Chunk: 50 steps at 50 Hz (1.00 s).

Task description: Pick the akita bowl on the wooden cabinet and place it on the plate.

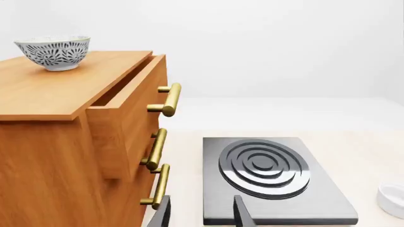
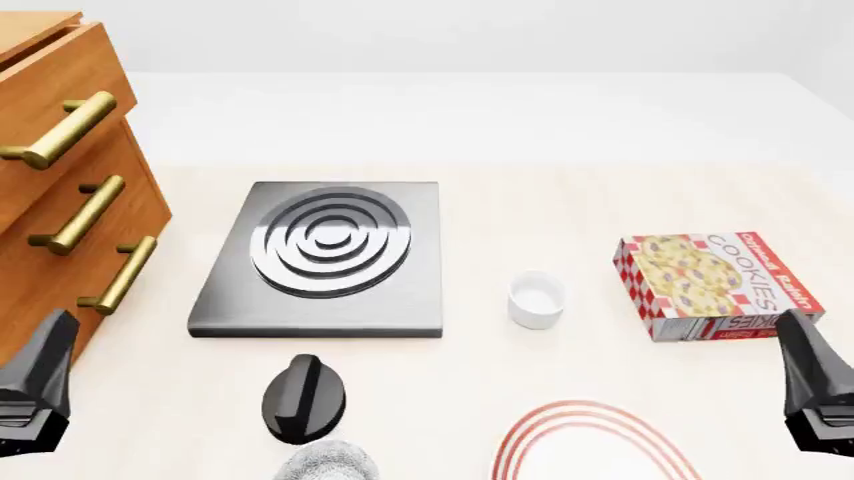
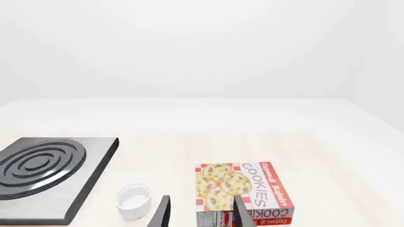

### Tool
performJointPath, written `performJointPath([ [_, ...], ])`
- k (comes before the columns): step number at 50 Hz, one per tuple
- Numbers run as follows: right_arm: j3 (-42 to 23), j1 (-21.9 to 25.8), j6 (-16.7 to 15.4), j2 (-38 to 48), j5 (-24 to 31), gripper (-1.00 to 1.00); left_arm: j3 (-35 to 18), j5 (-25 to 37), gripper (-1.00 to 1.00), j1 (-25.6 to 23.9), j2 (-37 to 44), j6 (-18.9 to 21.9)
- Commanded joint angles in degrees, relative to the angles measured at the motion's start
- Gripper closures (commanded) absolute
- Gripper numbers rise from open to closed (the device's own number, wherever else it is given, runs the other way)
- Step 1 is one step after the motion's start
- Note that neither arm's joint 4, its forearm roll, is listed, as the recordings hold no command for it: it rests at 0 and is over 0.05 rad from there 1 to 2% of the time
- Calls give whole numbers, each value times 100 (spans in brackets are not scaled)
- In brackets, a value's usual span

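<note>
The left gripper (image 1: 200,213) hangs with its fingers spread apart and nothing between them, low at the near left of the table (image 2: 534,130), just beside the cabinet (image 2: 54,200); the right gripper (image 3: 200,213) is likewise spread and empty at the near right, close to the cookie box (image 2: 707,285). The bowl (image 1: 54,52) sits upright on the cabinet's top, toward the back; the top drawer stands partly pulled out. The plate (image 2: 587,445) lies at the near edge between the arms, cut off by the frame; beside it a second patterned bowl (image 2: 324,462) and a black knob (image 2: 304,397); beyond them the stove slab (image 2: 327,255) and a white cup (image 2: 535,298).
</note>
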Motion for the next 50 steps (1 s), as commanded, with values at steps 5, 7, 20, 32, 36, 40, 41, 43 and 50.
performJointPath([
  [5, -15, 0, 6, 71, -49, -100, -15, 6, -100, -8, 22, 95],
  [7, -15, 0, 8, 83, -61, -100, -17, 14, -100, 4, 21, 87],
  [20, -18, 1, 6, 155, -131, -100, -492, 402, -100, 181, 287, 27],
  [32, -25, 3, 6, 148, -118, -100, -1899, 1649, -100, 112, 324, -151],
  [36, -27, 4, 6, 137, -105, -100, -2412, 1949, -100, 85, 484, -133],
  [40, -28, 4, 6, 130, -98, -100, -2838, 2167, -100, 76, 628, -87],
  [41, -28, 4, 7, 126, -94, -100, -2930, 2200, -100, 70, 667, -72],
  [43, -28, 4, 7, 122, -90, -100, -3127, 2269, -100, 56, 778, -58],
  [50, -29, 5, 7, 102, -69, -100, -3882, 2508, -100, 80, 1306, -168],
])
